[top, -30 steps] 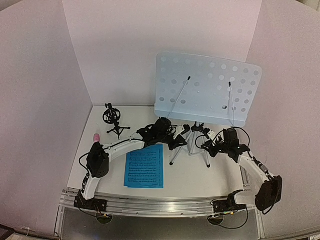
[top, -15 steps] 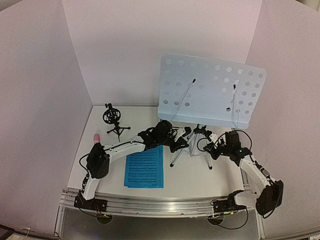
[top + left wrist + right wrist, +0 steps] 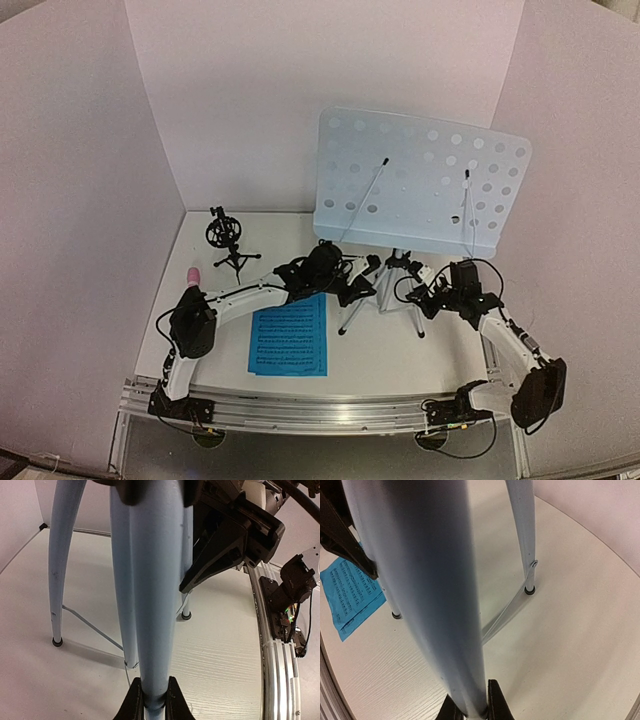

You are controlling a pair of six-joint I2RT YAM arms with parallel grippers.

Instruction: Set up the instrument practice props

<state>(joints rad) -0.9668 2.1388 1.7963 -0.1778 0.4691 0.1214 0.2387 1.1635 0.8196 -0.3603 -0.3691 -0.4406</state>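
Note:
The pale-blue perforated music stand (image 3: 420, 180) stands upright on silver tripod legs (image 3: 358, 305) right of centre. My left gripper (image 3: 370, 272) is shut on one stand leg (image 3: 152, 605), fingers on both sides of it. My right gripper (image 3: 422, 285) is shut on another leg (image 3: 435, 580). The blue sheet-music pages (image 3: 290, 333) lie flat on the table in front of the left arm; their corner shows in the right wrist view (image 3: 350, 597). The small black tripod mic mount (image 3: 226, 240) stands at the back left. The pink stick microphone (image 3: 190, 272) lies near the left edge.
White walls close in the table at the back and both sides. The metal rail (image 3: 330, 410) runs along the near edge with both arm bases. The right arm's black gripper body (image 3: 235, 535) is close beside the stand in the left wrist view.
The music stand has shifted right and a little toward the near edge with both grippers holding its legs, then stayed nearly still over the last half second. The sheets, mic and mount have not moved.

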